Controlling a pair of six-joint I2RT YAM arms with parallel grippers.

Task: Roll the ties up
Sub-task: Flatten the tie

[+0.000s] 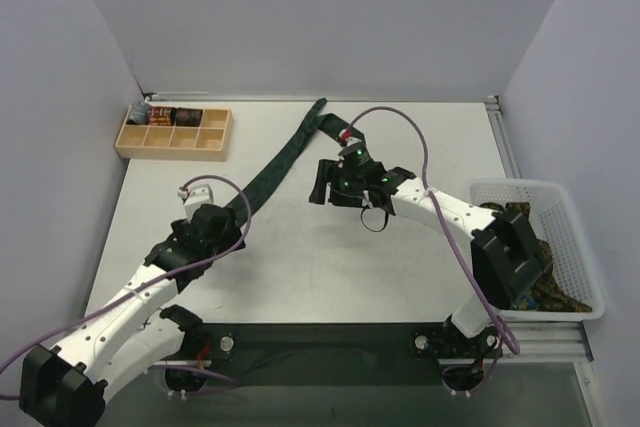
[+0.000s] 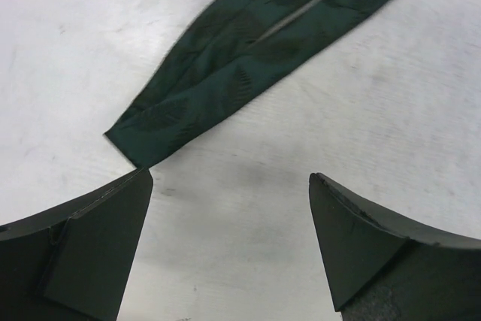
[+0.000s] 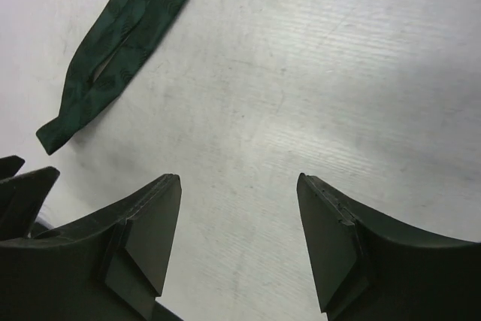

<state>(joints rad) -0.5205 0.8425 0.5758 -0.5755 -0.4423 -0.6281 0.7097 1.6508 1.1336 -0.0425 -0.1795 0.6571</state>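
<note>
Left hand (image 2: 231, 186) and right hand (image 3: 238, 186) gape empty; your pinch may skid the tie (image 2: 225, 65) tip across the surface (image 2: 391, 125).

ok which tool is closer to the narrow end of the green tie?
Right. The left tool hovers open right at the green tie's other end, the tip just ahead of it. The right tool, also open, sits well back from that end.

Overhead and close wrist views, tie (image 1: 285, 155) shared
</note>
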